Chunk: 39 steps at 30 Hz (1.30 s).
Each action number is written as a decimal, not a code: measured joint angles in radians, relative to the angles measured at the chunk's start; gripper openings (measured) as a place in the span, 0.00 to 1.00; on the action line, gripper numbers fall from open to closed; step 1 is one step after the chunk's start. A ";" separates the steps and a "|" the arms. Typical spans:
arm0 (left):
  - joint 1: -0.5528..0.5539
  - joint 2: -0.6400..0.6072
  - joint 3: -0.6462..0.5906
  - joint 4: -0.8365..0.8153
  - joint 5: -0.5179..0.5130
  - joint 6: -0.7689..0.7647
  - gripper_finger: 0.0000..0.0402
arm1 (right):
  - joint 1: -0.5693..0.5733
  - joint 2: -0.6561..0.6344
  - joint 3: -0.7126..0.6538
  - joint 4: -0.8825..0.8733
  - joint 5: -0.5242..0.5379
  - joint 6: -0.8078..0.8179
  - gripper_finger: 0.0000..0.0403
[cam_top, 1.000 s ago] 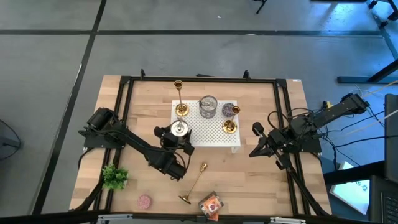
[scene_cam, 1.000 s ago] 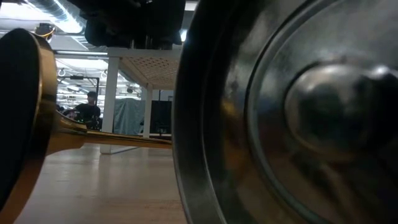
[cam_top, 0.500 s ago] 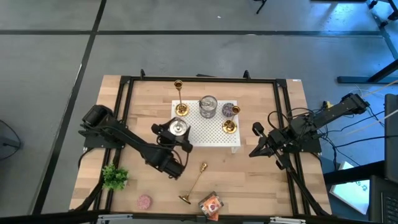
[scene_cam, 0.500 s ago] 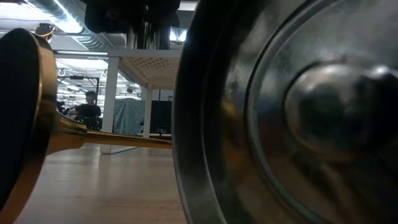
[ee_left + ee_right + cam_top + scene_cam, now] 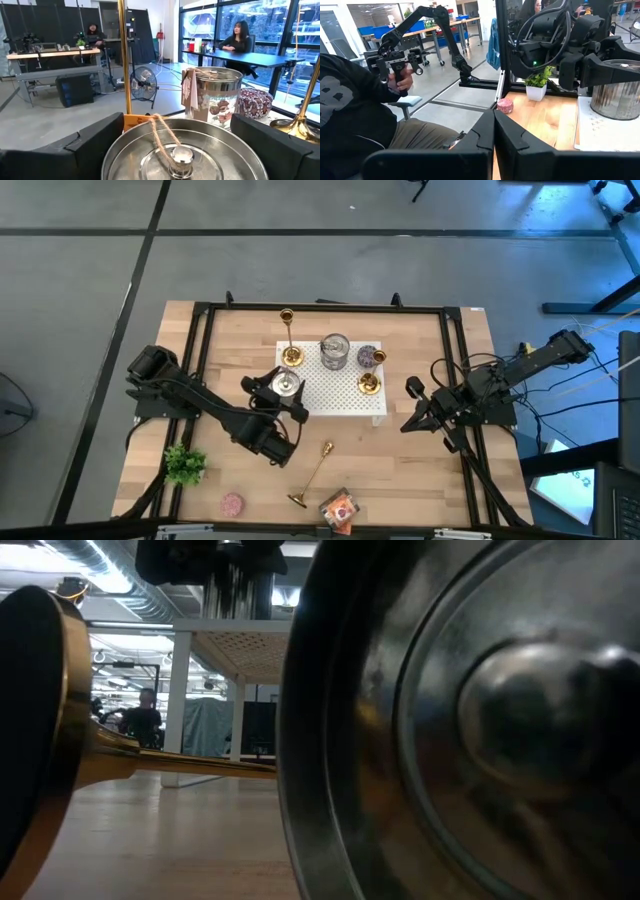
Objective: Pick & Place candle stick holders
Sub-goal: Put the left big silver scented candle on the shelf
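My left gripper (image 5: 285, 385) is open around a silver tin (image 5: 180, 150) with a wick in it, over the near-left corner of the white perforated stand (image 5: 340, 395). One tall gold candle stick holder (image 5: 288, 335) stands on its round base at the stand's far-left corner. A short one (image 5: 370, 383) stands at the stand's right side. A third (image 5: 313, 475) lies on its side on the table near the front edge; its base (image 5: 40, 720) fills the low view's left. My right gripper (image 5: 408, 423) waits shut at the table's right side. My left gripper has the silver tin between its two wide-set fingers (image 5: 85, 145), one on each side of the round wall just below the rim (image 5: 107, 155). The fingers come in level from the table's near-left. The tin stays upright, its bottom (image 5: 615, 116) at the stand's top; whether it is clear of it or resting on it I cannot tell.
A patterned tin (image 5: 334, 350) and a small purple candle (image 5: 371, 357) stand on the stand. A small plant (image 5: 185, 465), a pink candle (image 5: 232, 503) and a tin on its side (image 5: 340, 508) sit along the front edge. A person (image 5: 350, 100) sits beyond the table.
My left gripper has gone up a little over the stand's near-left corner, keeping its fingers as wide as before, and the silver tin between them has stayed upright; whether it is on the stand or clear of it I cannot tell.
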<state>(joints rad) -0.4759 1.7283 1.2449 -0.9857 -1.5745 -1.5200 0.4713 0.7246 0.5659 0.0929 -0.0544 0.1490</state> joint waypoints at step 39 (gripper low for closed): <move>-0.204 0.000 0.343 0.093 0.046 0.632 0.90 | 0.000 0.000 0.000 -0.030 0.000 0.000 0.01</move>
<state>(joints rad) -0.6801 1.7287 1.5876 -0.8929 -1.5287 -0.8877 0.4713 0.7250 0.5659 0.0628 -0.0544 0.1493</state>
